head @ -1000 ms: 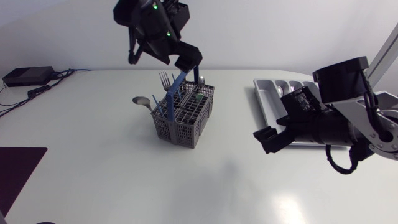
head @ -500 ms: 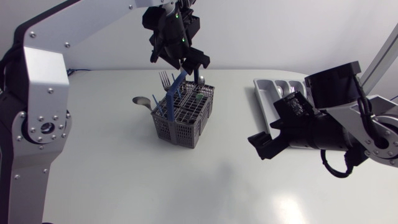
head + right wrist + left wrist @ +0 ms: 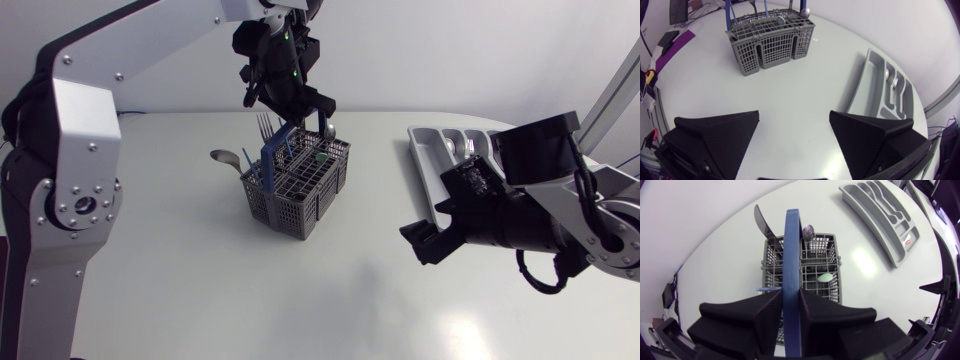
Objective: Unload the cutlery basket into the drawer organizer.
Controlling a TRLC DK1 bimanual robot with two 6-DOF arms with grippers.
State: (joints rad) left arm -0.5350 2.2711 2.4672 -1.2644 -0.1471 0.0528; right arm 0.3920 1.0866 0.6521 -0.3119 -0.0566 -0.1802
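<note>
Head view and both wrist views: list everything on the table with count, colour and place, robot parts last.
Cutlery basket: one, grey, mid-table.
Basket handle: one, blue, arching over the basket.
Fork: one, silver, upright in the basket.
Round-ended utensil: one, silver, at the basket's far corner.
Green item: one, pale, inside the basket.
Spoon: one, silver, leaning out of the basket's left side.
Drawer organizer: one, grey, table's right side; holds silver cutlery, count unclear.
Left gripper: black, shut on the basket handle.
Right gripper: black, open, above bare table between basket and organizer.
</note>
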